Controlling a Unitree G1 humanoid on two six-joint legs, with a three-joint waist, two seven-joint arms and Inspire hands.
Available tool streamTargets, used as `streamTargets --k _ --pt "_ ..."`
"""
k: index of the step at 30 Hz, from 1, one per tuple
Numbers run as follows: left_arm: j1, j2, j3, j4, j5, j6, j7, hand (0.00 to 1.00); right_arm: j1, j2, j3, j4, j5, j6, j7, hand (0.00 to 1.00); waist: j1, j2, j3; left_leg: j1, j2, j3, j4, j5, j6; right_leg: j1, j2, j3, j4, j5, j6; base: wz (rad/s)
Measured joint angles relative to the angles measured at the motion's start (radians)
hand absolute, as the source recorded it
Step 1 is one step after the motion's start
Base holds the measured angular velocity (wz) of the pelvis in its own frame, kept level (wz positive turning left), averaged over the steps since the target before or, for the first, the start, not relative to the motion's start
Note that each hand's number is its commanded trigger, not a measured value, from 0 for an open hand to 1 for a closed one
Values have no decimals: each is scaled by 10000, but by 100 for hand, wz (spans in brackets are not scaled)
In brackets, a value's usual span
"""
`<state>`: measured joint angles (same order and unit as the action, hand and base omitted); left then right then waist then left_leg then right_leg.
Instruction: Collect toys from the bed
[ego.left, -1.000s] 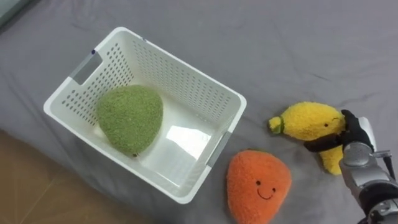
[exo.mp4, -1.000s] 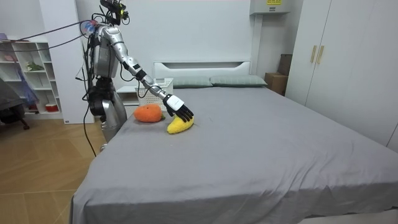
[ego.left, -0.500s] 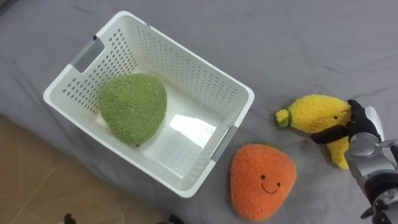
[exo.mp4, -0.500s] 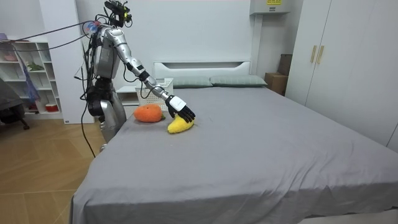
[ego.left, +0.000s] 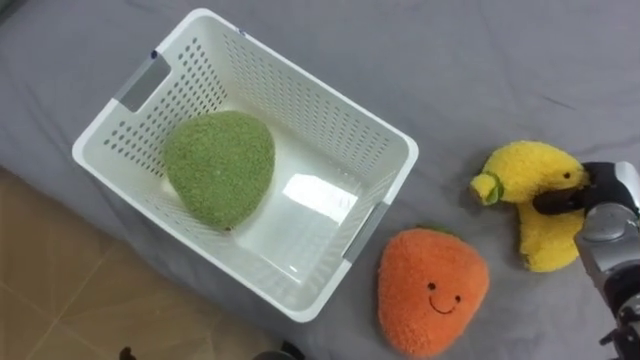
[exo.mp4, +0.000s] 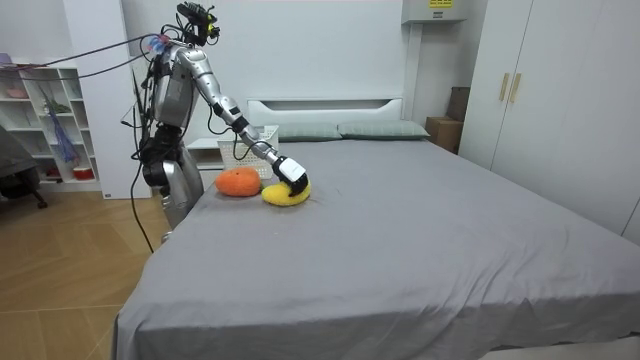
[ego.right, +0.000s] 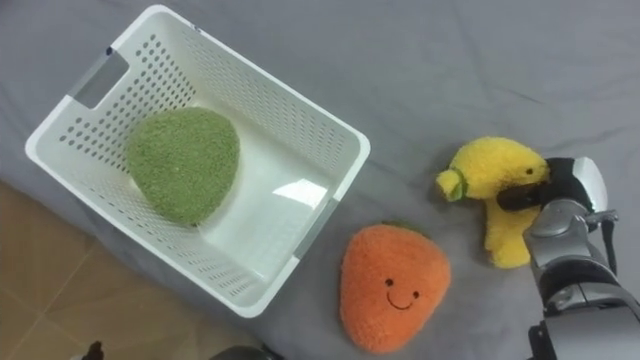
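A yellow plush toy (ego.left: 525, 185) lies on the grey bed, to the right of a white slatted basket (ego.left: 312, 84). My right hand (ego.left: 605, 200) comes in from the right edge, and its dark fingers curl over the toy's right side and grip it. A round green plush toy (ego.left: 220, 165) rests inside the basket at its left end. An orange plush toy (ego.left: 432, 290) with a smiling face lies on the bed just below the basket's right corner. In the room view I stand at the bed's left side, right arm stretched down to the yellow toy (exo.mp4: 285, 195).
The bed's edge runs along the lower left, with wooden floor (ego.left: 50, 290) beyond it. Open grey sheet (ego.left: 480, 60) spreads above and to the right of the toys. Pillows (exo.mp4: 340, 130) lie at the headboard, and a wardrobe (exo.mp4: 560, 100) stands at the room view's right.
My right hand's fingers have curled round the yellow toy, and hand and toy have drawn closer to the orange toy. The head camera has shifted a little.
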<state>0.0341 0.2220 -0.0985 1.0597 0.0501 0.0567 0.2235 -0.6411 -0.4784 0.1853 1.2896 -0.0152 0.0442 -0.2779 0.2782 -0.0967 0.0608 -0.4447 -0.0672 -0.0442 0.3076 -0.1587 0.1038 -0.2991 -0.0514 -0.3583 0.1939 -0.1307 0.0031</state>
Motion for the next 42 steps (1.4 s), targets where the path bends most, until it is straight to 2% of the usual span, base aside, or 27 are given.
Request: streamTargets --k 4,11,15,20,21,23,25,27,28,29,31,34,37,42 --pt "0 -1 -21 47 -45 2 0 0 -45 -145 300 -4 -117 -6 237 100 23 0 0 -2 -6 -69 -4 8 -11 7 3 0 34 -1 -2 4" --pt "2 4 -43 62 -196 -10 1 0 -41 -163 335 -18 -103 -103 417 100 24 9 -7 6 -6 -140 4 44 -29 9 0 -24 110 -1 -2 4" --pt "-3 4 -44 -11 -198 -242 15 0 -35 -163 412 -18 -77 -175 417 100 9 9 -11 22 -6 -139 2 91 -48 28 -7 -53 120 -2 -3 1" --pt "21 9 -32 -51 -192 -318 14 0 278 -161 456 -248 -18 -213 440 100 -99 -1 -37 398 -5 -158 -57 104 -55 391 -16 -141 119 -2 -3 2" --pt "62 25 -11 -122 -191 -318 15 0 320 -162 440 -432 28 -210 454 100 -195 -28 -77 426 -5 -157 -59 104 -54 412 -19 -141 127 -2 -3 0" --pt "82 32 -5 -201 -201 -317 38 0 420 -160 431 -795 174 -211 454 100 -349 -31 -79 546 -2 -136 -50 104 -54 551 -16 -136 110 0 -5 0" --pt "206 31 101 -429 -196 -344 84 0 984 -126 281 -1630 -49 -216 467 100 -497 -58 -157 899 -3 -91 -102 102 -53 894 -17 -106 89 2 -5 0" --pt "422 30 401 -718 -186 -369 125 0 1707 -94 266 -2653 -178 -217 480 100 -536 -170 -311 1214 18 23 -258 102 -52 1105 -12 18 74 1 -5 -11" --pt "588 24 557 -893 -191 -405 142 0 2208 -51 265 -3331 -179 -231 499 100 -554 -201 -358 1496 30 89 -369 100 -50 1321 -13 26 59 1 -5 -17" --pt "643 23 587 -921 -192 -420 147 0 2415 -12 265 -3565 -182 -241 508 100 -572 -196 -369 1657 31 104 -406 99 -49 1460 -13 46 46 1 -5 -12" --pt "797 12 662 -981 -198 -440 157 0 3120 126 263 -4193 -421 -224 608 100 -679 -192 -452 2245 13 150 -636 95 -44 1985 -10 189 -96 0 -3 -7" --pt "1115 -73 922 -1023 -187 -485 217 0 3585 234 262 -4947 -685 -188 798 100 -769 -157 -559 2749 39 400 -872 107 -31 2311 -4 444 -122 -6 6 -23" --pt "1421 -148 973 -1040 -165 -473 219 0 3890 275 262 -5861 -690 -188 867 100 -921 -58 -614 3118 21 479 -975 107 -31 2681 0 538 -262 -6 7 -14" --pt "1597 -152 1002 -1049 -120 -369 220 0 3914 341 235 -6759 -745 -190 880 100 -1042 14 -607 3570 23 489 -1053 113 -41 3102 3 542 -269 -10 11 -1"
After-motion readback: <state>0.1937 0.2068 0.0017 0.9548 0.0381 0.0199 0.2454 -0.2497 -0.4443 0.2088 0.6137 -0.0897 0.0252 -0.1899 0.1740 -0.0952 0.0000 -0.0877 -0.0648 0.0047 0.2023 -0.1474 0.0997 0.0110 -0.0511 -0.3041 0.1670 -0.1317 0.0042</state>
